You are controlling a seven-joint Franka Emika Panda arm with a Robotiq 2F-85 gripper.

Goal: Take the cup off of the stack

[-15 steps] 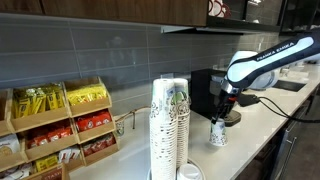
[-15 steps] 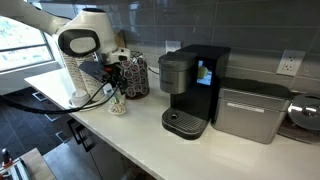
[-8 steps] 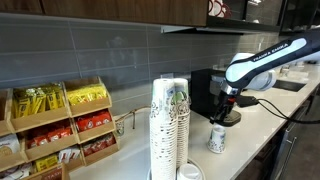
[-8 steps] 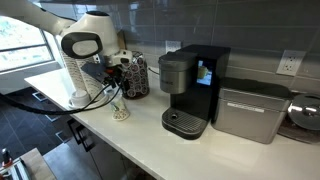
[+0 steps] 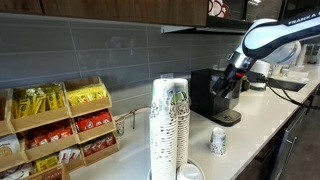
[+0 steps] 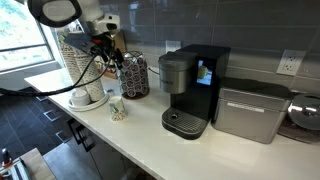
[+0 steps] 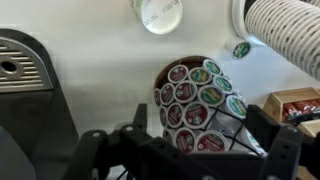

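A single paper cup (image 5: pixel 217 142) (image 6: pixel 117 107) stands upside down on the white counter, apart from the tall stack (image 5: pixel 170 130) (image 6: pixel 85 70) of patterned cups. In the wrist view the cup (image 7: pixel 158 14) shows from above at the top edge, and the stack (image 7: pixel 285 35) runs along the upper right. My gripper (image 5: pixel 226 88) (image 6: pixel 106 52) (image 7: pixel 205 140) hangs well above the cup, open, holding nothing. Its dark fingers (image 7: pixel 270 130) frame the pod holder far below.
A wire carousel of coffee pods (image 7: pixel 200 100) (image 6: pixel 132 75) stands beside the cup. A black coffee machine (image 6: pixel 190 90) (image 5: pixel 210 95) and a steel box (image 6: pixel 248 110) sit further along. Wooden snack racks (image 5: pixel 60 125) line the wall past the stack. The counter edge (image 6: pixel 120 140) is close.
The gripper opened and let go of the cup, which now stands on the counter. The arm then rose up and away from it.
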